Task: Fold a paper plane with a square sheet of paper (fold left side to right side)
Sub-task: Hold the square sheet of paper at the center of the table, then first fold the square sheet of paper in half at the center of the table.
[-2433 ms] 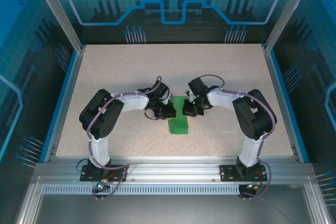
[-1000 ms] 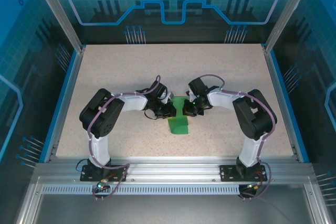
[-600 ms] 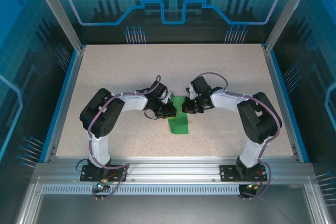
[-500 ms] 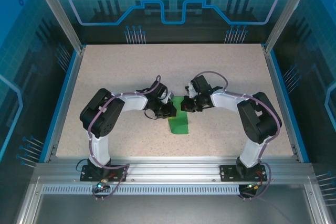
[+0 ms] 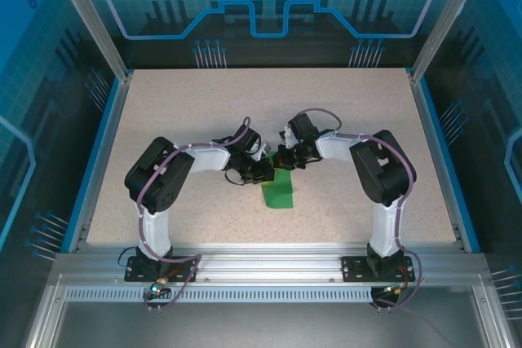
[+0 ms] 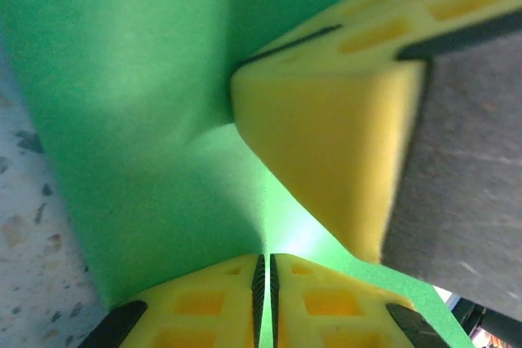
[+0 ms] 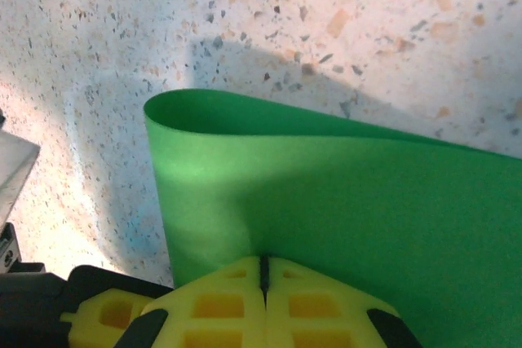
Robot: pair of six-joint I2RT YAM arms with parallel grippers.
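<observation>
The square sheet of paper (image 5: 278, 192) is bright green and lies folded over at the table's middle, its near end pointing toward the arms. Both grippers meet at its far end. My left gripper (image 5: 264, 171) is slightly open on the paper, and in the left wrist view a thin green edge (image 6: 139, 120) runs between its pads (image 6: 263, 270). My right gripper (image 5: 282, 160) is shut, with its closed tips (image 7: 263, 268) pressed down on the paper's top layer (image 7: 342, 193). A rounded, uncreased fold (image 7: 167, 107) curls at the sheet's edge. One right finger (image 6: 326, 136) stands on the paper in the left wrist view.
The speckled beige table (image 5: 179, 120) has blue rails (image 5: 104, 132) along both sides and aluminium posts (image 5: 86, 14) at the far corners. A part of the other gripper (image 7: 106, 315) sits close at the lower left of the right wrist view.
The right arm has swung left, carrying its shut gripper across the paper's far end toward the left gripper. The left arm and the paper's near end have stayed put.
</observation>
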